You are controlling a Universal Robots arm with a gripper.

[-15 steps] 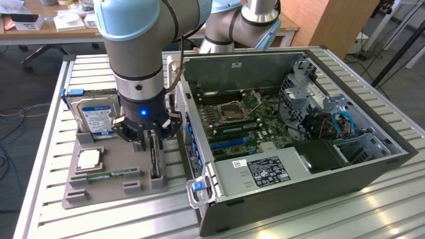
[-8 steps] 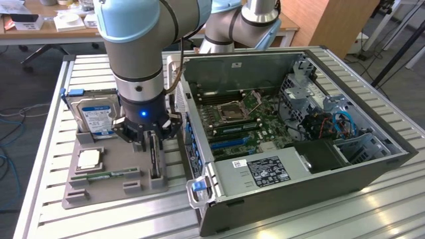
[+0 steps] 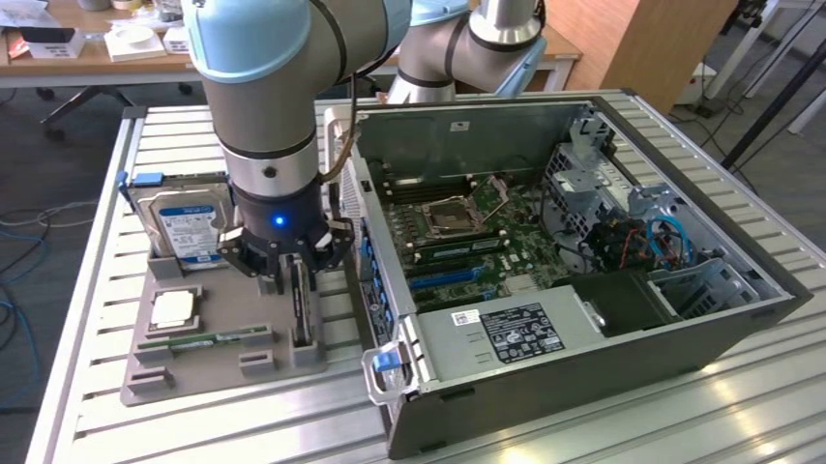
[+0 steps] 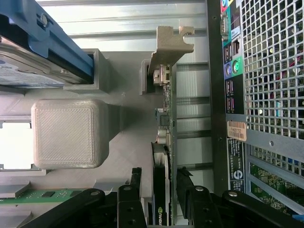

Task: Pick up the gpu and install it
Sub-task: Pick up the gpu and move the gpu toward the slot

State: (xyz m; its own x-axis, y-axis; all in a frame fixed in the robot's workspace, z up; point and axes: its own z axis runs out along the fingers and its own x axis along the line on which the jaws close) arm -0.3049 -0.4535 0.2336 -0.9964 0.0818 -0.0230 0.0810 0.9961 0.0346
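The gpu [image 3: 302, 307] is a thin dark card standing on edge in a slot of the grey holder tray [image 3: 213, 377], right beside the open computer case [image 3: 465, 130]. In the wrist view the gpu [image 4: 165, 109] runs lengthwise, with its silver bracket [image 4: 167, 45] at the far end. My gripper [image 3: 294, 282] hangs straight over it. The gripper [image 4: 159, 176] is open, with one black finger on each side of the card and a small gap on both sides. The motherboard [image 3: 465, 222] lies exposed inside the case.
On the same tray are a silver hard drive [image 3: 188, 227] with a blue-white label, a CPU [image 3: 174, 309] and a green memory stick [image 3: 207, 340]. The case's rear panel [image 4: 270, 71] stands close alongside the gpu. All rests on a slatted aluminium table [image 3: 645, 425].
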